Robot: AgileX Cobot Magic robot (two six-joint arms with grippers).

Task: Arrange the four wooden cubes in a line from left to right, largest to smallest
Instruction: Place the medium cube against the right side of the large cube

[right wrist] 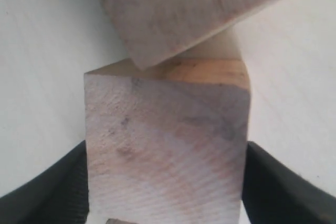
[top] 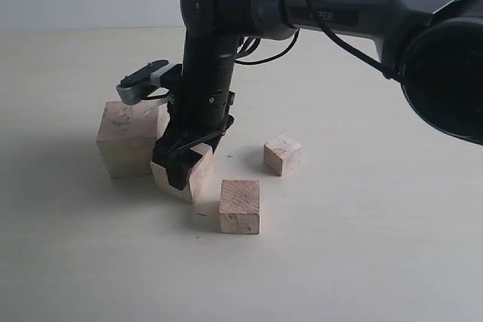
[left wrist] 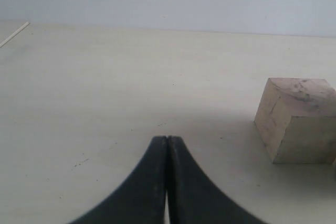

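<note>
Four pale wooden cubes show in the exterior view. The largest cube (top: 128,137) stands at the left. Right against it is the second-largest cube (top: 198,177), with my right gripper (top: 181,167) reaching down across the middle and shut on it. In the right wrist view that cube (right wrist: 168,156) fills the space between the black fingers (right wrist: 278,182), and a corner of the largest cube (right wrist: 178,9) meets its far edge. A mid-sized cube (top: 240,206) sits nearer the front, the smallest cube (top: 283,154) to the right. My left gripper (left wrist: 167,139) is shut on nothing, with one cube (left wrist: 296,119) off to its side.
The pale tabletop (top: 362,246) runs back to a light wall. The right arm's thick dark links (top: 423,28) span the upper right of the exterior view. A tiny cross mark (top: 229,156) lies between the cubes. The left arm is outside the exterior view.
</note>
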